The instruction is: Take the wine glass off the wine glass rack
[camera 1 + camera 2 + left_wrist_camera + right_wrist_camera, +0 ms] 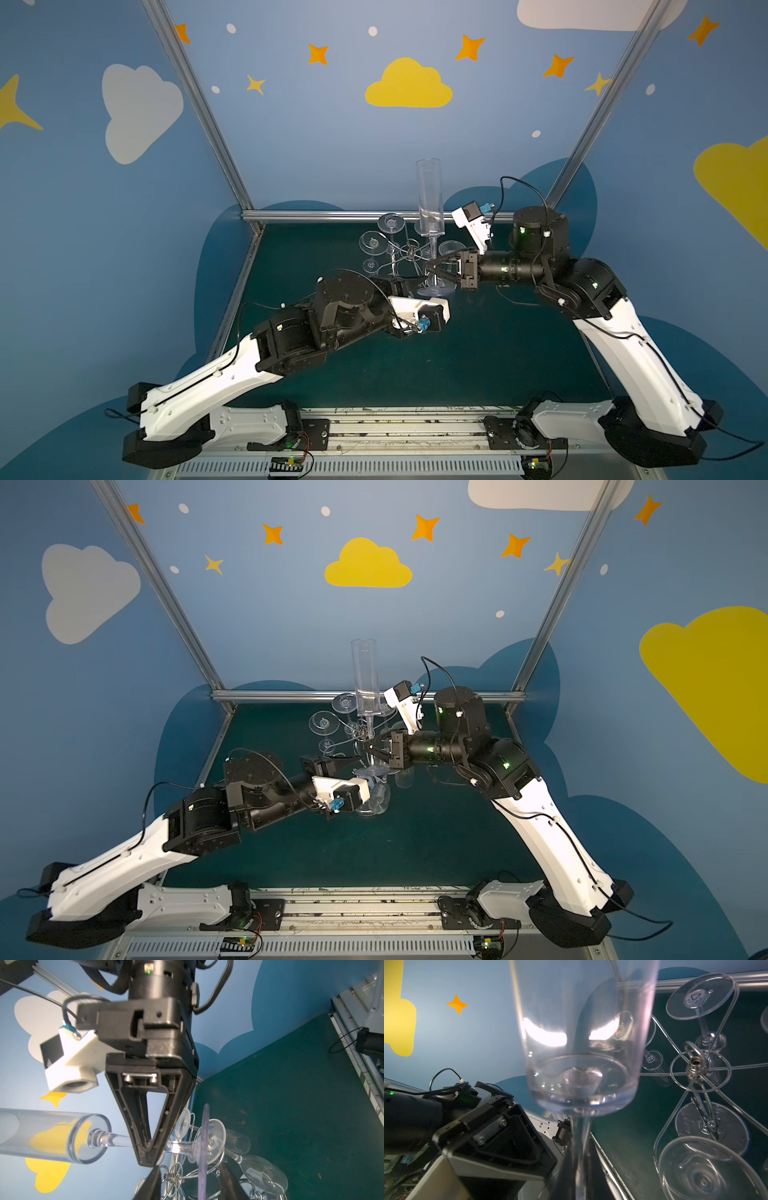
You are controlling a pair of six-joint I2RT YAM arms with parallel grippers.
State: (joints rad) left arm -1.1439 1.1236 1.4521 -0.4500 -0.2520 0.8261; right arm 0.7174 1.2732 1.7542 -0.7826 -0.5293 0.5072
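The wine glass point(430, 199), a tall clear flute, is held upright just beside the wine glass rack point(409, 251), on the rack's near side. Its stem is clenched by the right pincer point(430, 268). The left pincer point(189, 1165) is seen released, with a finger standing either side of the flute's foot and no grip taken. The flute is judged light, stiff, slick and easily cracked, and is probably plastic. The thin stem, below the bowl, is judged the best place for it to be taken. Other stemmed glasses point(704, 1172) are hung inverted from the rack's arms. A moulded recycling triangle point(695, 997) is seen on one hanging foot; no lettering can be read.
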